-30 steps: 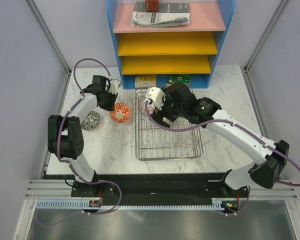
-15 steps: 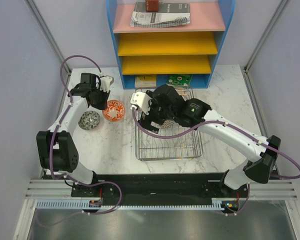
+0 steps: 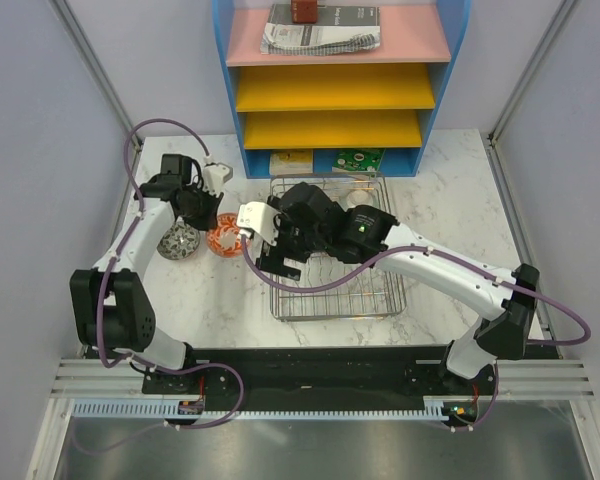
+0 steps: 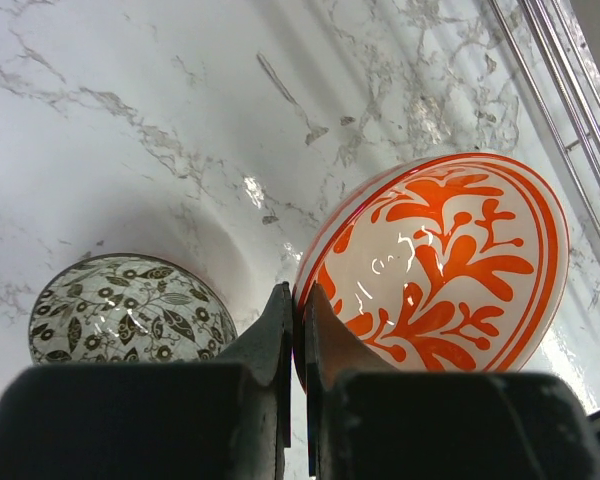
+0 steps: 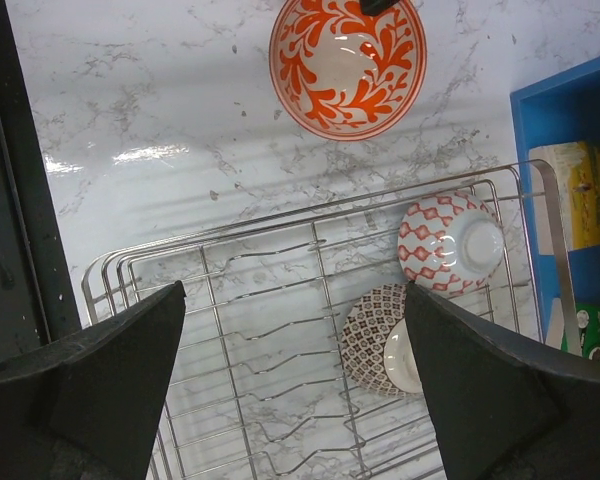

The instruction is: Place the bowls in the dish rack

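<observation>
My left gripper (image 3: 210,208) (image 4: 300,305) is shut on the left rim of the red-orange patterned bowl (image 3: 223,238) (image 4: 440,265), which sits tilted just left of the dish rack (image 3: 335,316). The bowl also shows at the top of the right wrist view (image 5: 348,60). A grey-brown leaf-patterned bowl (image 3: 178,241) (image 4: 120,310) sits on the table to its left. My right gripper (image 3: 269,245) (image 5: 295,385) is wide open and empty above the left part of the dish rack (image 5: 310,215). In the rack lie a white bowl with red bands (image 5: 450,243) and a dark patterned bowl (image 5: 380,340).
The blue-framed shelf unit (image 3: 330,90) with pink and yellow trays stands behind the rack. A yellow box (image 3: 292,160) and a green packet (image 3: 358,158) lie in its bottom compartment. My right arm crosses over the rack. Grey walls close in the table on both sides.
My right gripper has swung left from the rack's middle to its left edge. My left gripper has drawn the red-orange bowl slightly left and nearer.
</observation>
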Action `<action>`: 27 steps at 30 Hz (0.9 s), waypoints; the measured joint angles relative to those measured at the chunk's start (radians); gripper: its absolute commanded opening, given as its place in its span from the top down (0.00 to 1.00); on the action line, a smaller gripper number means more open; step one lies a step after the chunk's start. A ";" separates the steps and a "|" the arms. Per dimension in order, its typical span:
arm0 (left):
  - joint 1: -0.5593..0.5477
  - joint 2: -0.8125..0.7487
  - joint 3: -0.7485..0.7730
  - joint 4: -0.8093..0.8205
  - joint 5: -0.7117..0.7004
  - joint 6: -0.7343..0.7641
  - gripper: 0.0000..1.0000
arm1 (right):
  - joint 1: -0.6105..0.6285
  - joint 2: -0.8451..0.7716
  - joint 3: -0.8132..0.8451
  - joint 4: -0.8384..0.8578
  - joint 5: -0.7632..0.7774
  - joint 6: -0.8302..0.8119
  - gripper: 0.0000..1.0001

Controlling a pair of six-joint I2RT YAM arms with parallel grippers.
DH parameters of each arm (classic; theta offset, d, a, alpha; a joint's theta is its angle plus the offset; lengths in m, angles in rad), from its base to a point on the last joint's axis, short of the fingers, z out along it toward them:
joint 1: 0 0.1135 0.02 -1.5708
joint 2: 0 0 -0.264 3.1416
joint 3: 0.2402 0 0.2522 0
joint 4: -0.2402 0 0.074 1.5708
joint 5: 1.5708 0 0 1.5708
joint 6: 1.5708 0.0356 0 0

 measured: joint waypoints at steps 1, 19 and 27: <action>0.000 0.000 -0.008 -0.004 0.005 0.007 0.98 | 0.000 0.000 0.000 0.000 0.000 -0.001 0.02; -0.006 0.275 0.034 0.086 0.043 0.008 0.98 | 0.068 0.057 0.000 -0.011 0.057 -0.054 0.02; -0.009 0.338 0.100 0.120 0.062 -0.014 0.85 | 0.068 0.057 0.000 -0.011 0.063 -0.064 0.02</action>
